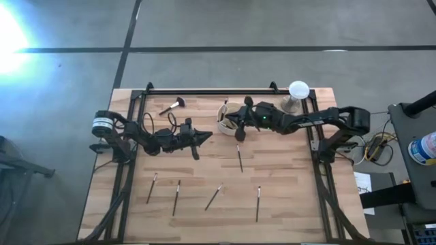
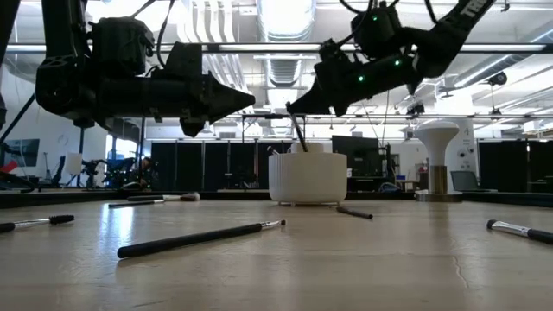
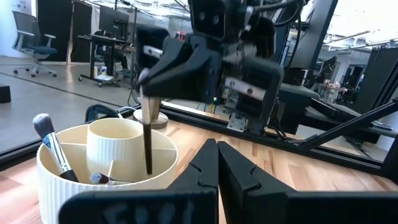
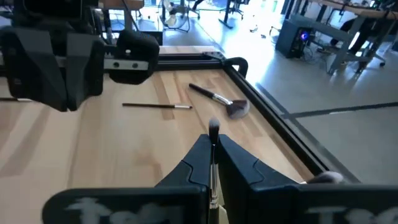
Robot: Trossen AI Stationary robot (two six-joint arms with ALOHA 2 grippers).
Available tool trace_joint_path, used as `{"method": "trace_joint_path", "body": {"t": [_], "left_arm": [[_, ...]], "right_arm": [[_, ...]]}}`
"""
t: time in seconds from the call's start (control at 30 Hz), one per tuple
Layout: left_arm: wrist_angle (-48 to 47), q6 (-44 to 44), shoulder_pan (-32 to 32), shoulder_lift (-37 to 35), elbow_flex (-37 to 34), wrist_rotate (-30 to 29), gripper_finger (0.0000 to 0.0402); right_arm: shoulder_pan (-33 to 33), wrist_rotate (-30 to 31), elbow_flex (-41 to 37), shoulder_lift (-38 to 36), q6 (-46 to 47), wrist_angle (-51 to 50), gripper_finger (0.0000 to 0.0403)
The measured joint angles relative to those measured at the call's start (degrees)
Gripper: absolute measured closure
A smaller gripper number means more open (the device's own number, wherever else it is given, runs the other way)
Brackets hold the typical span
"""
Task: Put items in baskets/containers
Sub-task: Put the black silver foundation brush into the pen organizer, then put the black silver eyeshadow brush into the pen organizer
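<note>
The cream cup point(image 3: 74, 186), with inner dividers, stands at the table's far middle point(image 1: 223, 126). A fluffy-headed brush point(image 3: 50, 140) leans in it. My right gripper point(image 1: 236, 126) is over the cup, shut on a dark brush point(image 3: 148, 140). My left gripper point(image 1: 206, 136), shut and holding nothing, hovers just left of the cup. Several thin brushes lie flat on the near half of the table point(image 1: 176, 197) point(image 1: 258, 203). One more brush point(image 1: 240, 158) lies near the cup, and a fluffy brush point(image 1: 172, 105) lies at the far left. My right gripper pinches the dark brush near its upper end point(image 3: 145, 106) between its two fingers. The fingers come about level from the table's right and lie across the brush. Its bristle tip point(image 4: 214, 127) shows above the fingers. The brush hangs nearly upright, its lower end point(image 3: 149, 169) inside a cup compartment.
A white globe on a grey stand point(image 1: 298, 92) sits at the far right corner. A black frame rail point(image 1: 204, 91) runs along the table's far edge, with rails down both sides. Bare wood lies between the cup and the near brushes.
</note>
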Motion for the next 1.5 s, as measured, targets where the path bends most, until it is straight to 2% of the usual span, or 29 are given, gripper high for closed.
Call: {"method": "trace_joint_path", "body": {"t": [0.43, 0.8, 1.03, 1.17, 1.27, 1.33, 1.5], "left_arm": [[0.0, -3.0, 0.9, 0.0, 0.0, 0.2, 0.0402], [-0.4, -4.7, 1.8, 0.0, -0.1, 0.2, 0.0402], [-3.0, -4.7, 1.9, -1.4, -0.1, -1.7, 0.0402], [-12.0, -4.7, 2.0, -6.8, -0.2, -5.4, 0.0402], [-22.8, -5.9, 2.2, -13.6, -0.2, -7.6, 0.0401], [-33.6, -8.9, 2.8, -19.0, -0.1, -8.4, 0.0402], [-68.6, -19.4, 6.5, -30.1, 3.0, -10.6, 0.0402]], "right_arm": [[0.0, 0.5, 0.1, 5.6, 0.3, 2.4, 0.0388], [0.0, 0.6, 0.1, 4.2, 2.5, 2.3, 0.0311], [0.1, 0.5, 0.1, -0.2, 2.5, -3.6, 0.0293], [0.4, 0.3, -0.1, -5.0, 1.5, -11.7, 0.0308], [1.2, 0.3, -1.9, -9.1, 1.1, -16.8, 0.0333], [2.1, 0.3, -4.2, -11.9, 1.6, -17.4, 0.0354], [4.1, 0.7, -11.5, -19.4, 3.5, -16.3, 0.0391]]}}
